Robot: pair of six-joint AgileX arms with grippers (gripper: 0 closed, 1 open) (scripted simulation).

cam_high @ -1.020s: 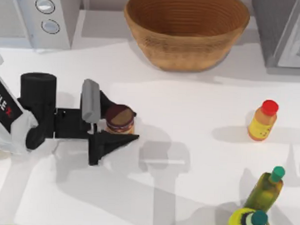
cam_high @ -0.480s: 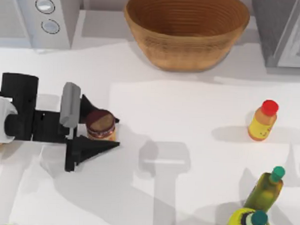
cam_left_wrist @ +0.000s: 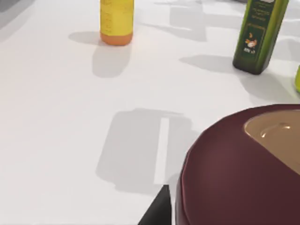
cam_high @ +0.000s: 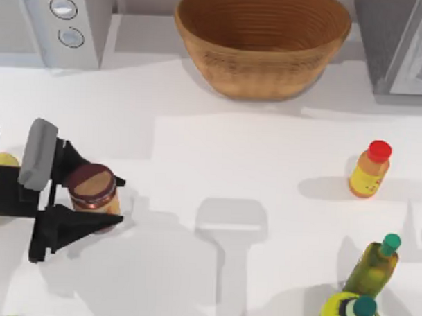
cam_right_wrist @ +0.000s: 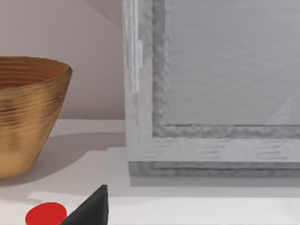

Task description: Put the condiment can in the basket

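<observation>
The left gripper [cam_high: 92, 195] has its jaws clenched on the condiment can [cam_high: 93, 188] at the bench's [cam_high: 218, 165] left side. The wicker basket [cam_high: 262, 45] sits well apart. Right jaws: cannot tell.

The black left claw [cam_high: 99, 196] is cut off by the top view's left edge, so its arm is out of sight. The far side of the small dark brown condiment can [cam_high: 93, 188] with its glossy brown lid is partly covered by one black finger [cam_high: 78, 160]. In the left wrist view that can [cam_left_wrist: 236, 171] runs off the frame's corner, its label band hidden. The large tan-brown woven wicker basket [cam_high: 262, 40] loses its far rim at the top view's upper edge. A round yellow-green container with a teal cap [cam_high: 351, 313] is clipped at the lower edge. In the right wrist view, one dark fingertip [cam_right_wrist: 91, 208] of the right claw pokes in at the frame's edge, and the basket [cam_right_wrist: 29, 112] is cut off at the side.
</observation>
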